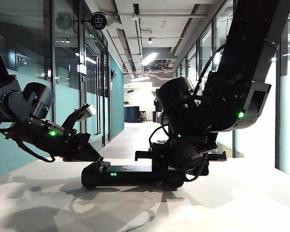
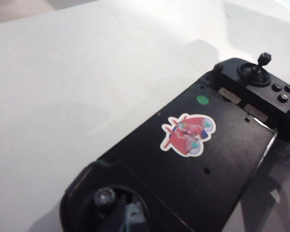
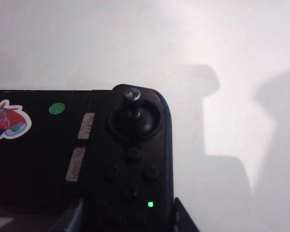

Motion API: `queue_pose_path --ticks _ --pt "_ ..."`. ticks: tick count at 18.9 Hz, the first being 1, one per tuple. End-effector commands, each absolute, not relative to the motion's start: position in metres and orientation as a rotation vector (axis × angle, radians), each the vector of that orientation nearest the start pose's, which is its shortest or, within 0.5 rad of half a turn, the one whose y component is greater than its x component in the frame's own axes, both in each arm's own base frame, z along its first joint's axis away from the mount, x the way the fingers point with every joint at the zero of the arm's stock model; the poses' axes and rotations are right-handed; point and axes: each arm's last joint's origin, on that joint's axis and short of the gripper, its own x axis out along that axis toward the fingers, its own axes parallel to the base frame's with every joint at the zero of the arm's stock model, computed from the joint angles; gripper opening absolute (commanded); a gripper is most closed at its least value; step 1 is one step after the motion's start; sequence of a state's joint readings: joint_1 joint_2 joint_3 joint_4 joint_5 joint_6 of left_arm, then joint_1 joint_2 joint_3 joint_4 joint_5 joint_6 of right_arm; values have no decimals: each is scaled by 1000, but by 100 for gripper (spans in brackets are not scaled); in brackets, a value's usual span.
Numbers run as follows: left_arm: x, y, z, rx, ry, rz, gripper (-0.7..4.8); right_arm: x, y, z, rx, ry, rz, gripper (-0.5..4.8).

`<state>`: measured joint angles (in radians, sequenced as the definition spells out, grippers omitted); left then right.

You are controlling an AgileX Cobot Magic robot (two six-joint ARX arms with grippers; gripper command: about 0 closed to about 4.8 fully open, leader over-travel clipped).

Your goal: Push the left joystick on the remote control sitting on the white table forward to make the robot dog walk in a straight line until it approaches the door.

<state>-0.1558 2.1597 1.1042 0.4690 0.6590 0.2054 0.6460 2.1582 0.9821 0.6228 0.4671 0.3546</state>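
Observation:
The black remote control lies on the white table, its flat middle bearing a reddish sticker. My left gripper comes in low from the left. Its fingers are shut to one tip, which rests beside the round tip of the left joystick. My right gripper is shut on the controller's right handle, one finger against each side. The right joystick stands untouched beyond it. The robot dog is out of view.
Behind the table a long corridor runs away, with glass doors along its left wall. The bulky right arm blocks much of the view on the right. Bare tabletop lies around the controller.

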Motion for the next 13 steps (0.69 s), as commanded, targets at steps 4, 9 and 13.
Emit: queue_pose_path --ticks 4,9,13 --pt "411 -81 94 51 451 -833 -6 324 228 73 52 484 91 165" --pt "411 -81 93 50 453 -833 -6 324 228 73 52 484 91 165" --pt "411 -81 93 39 459 -830 -6 324 228 73 52 484 91 165"
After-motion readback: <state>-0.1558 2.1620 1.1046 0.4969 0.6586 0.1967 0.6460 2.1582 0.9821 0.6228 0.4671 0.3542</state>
